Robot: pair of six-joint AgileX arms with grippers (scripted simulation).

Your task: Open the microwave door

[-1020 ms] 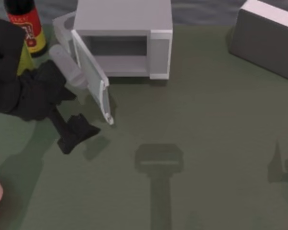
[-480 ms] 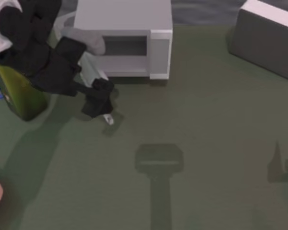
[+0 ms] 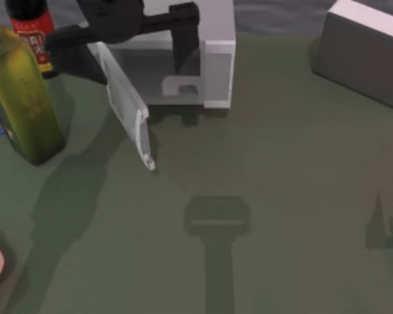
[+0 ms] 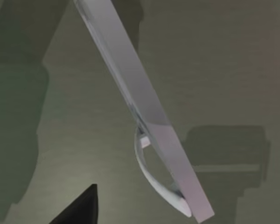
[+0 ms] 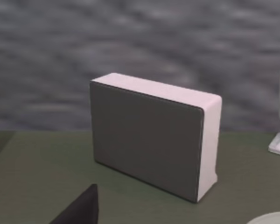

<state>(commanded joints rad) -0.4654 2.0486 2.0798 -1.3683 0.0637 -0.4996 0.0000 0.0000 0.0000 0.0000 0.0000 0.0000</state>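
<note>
Item: small light-grey boxy microwave (image 3: 183, 29) at the table's far edge, left of centre. Its silver-framed door with translucent window (image 3: 126, 108) stands swung wide open. Our left gripper (image 3: 183, 49) hangs above the open cavity; finger spread we cannot tell. Our right arm is out of the top view.

Bottles (image 3: 26, 98) left of microwave (image 3: 183, 39)
</note>
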